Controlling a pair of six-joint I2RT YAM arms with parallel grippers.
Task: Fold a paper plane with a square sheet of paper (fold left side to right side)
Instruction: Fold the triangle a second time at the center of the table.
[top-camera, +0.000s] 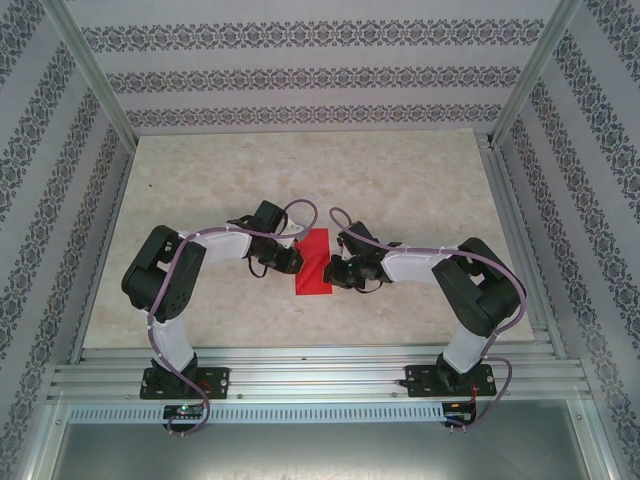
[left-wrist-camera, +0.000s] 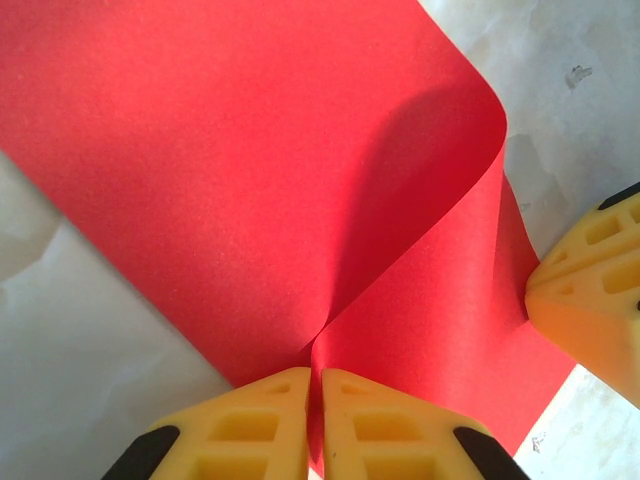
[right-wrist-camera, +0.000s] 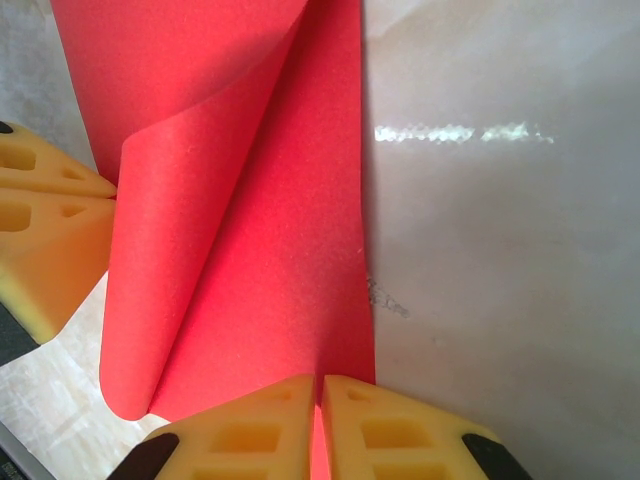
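No text, number, brand or sign can be read; the walls bear only bands of a repeated dark ornament, not letters; the red paper is plain on its surface.

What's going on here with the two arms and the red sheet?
Both arms are working the paper in the middle of the table. The left gripper is slightly open on it from one side, and the right gripper is slightly open on it from the other. One flap curls over the rest of the sheet. The bend is rounded, not creased flat, so the fold is under way and not finished.
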